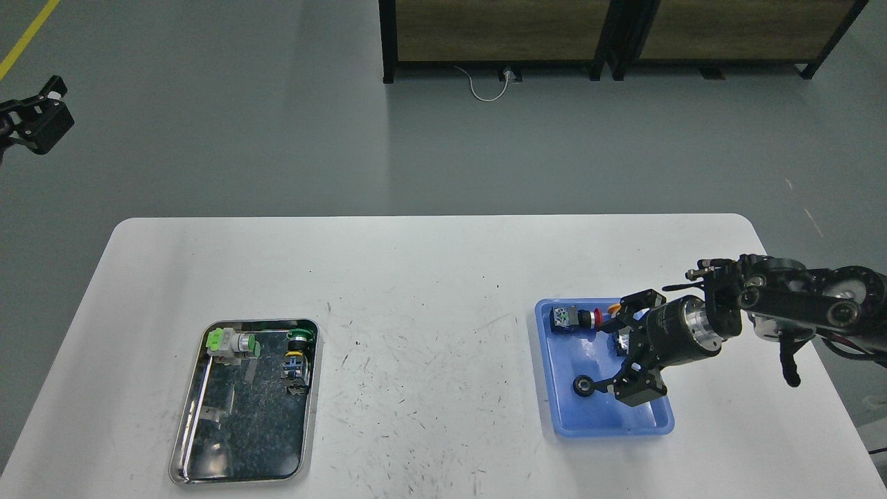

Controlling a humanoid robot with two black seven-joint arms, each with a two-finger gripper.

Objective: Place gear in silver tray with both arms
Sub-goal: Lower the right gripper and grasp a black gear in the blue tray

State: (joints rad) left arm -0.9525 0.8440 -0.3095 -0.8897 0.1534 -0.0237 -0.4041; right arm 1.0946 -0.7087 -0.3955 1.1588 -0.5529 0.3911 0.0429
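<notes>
The silver tray (208, 443) lies at the table's front left. A small black gear (583, 385) lies in the blue plastic tray (603, 427) at the right. A second gear is hidden under my right gripper (613, 357). That gripper is open and low inside the blue tray, its fingers spread just right of the visible gear, and it holds nothing that I can see. My left gripper (38, 119) is far off the table at the upper left, small and dark, so its fingers cannot be told apart.
The silver tray holds a green-capped switch (232, 343) and a green-and-black switch (298, 360) at its far end. The blue tray holds a red-button switch (572, 319) at its far end; an orange-button part is mostly hidden behind the gripper. Black-framed cabinets stand beyond the table.
</notes>
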